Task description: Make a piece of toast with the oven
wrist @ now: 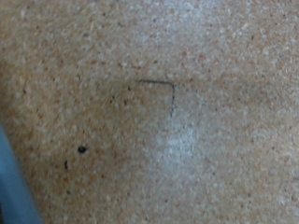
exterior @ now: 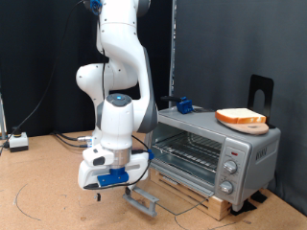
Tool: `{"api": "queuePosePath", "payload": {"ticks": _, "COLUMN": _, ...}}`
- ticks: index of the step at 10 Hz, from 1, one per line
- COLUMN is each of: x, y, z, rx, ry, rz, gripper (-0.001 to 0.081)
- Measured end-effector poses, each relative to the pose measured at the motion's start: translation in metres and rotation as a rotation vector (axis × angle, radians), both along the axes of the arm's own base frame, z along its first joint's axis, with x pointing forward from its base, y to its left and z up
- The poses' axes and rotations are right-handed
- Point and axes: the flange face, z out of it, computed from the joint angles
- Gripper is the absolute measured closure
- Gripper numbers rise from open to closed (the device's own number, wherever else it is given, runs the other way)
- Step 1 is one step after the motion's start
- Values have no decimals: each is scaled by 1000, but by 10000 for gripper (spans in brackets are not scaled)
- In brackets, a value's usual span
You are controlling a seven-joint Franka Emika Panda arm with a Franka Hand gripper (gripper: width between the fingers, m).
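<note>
The silver-grey oven (exterior: 216, 149) stands at the exterior view's right, its glass door (exterior: 144, 199) dropped open and the wire rack (exterior: 187, 146) showing inside. The piece of toast (exterior: 240, 116) lies on a round wooden plate (exterior: 251, 126) on the oven's top. My gripper (exterior: 100, 191) hangs low over the brown table, just left of the open door's handle, with nothing visible between its fingers. The wrist view shows only speckled brown table top (wrist: 159, 121) and a blue-grey blurred edge (wrist: 14, 187) at one corner.
A small blue-and-black block (exterior: 182, 103) sits on the oven's top left. The oven rests on a wooden board (exterior: 206, 201). A black stand (exterior: 261, 91) rises behind it. A white box (exterior: 17, 141) with cables lies at the far left.
</note>
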Motion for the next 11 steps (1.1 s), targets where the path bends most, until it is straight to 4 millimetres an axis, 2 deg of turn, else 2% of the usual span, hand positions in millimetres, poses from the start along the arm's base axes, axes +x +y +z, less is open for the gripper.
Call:
{"api": "queuePosePath", "payload": {"ticks": 2, "x": 7, "y": -1, "z": -2, "rx": -13, "ry": -29, "rz": -5, "gripper": -3}}
{"api": "queuePosePath", "payload": {"ticks": 6, "x": 21, "y": -27, "z": 0, "rx": -127, "ry": -98, "rz": -97, "gripper": -3}}
{"api": "queuePosePath", "payload": {"ticks": 8, "x": 29, "y": -34, "z": 3, "rx": -107, "ry": -67, "rz": -113, "gripper": -3}}
{"api": "queuePosePath", "payload": {"ticks": 10, "x": 28, "y": -30, "z": 4, "rx": -70, "ry": -78, "rz": -99, "gripper": -3}}
{"api": "queuePosePath", "payload": {"ticks": 11, "x": 28, "y": -26, "z": 10, "rx": 1, "ry": -96, "rz": -75, "gripper": -3}}
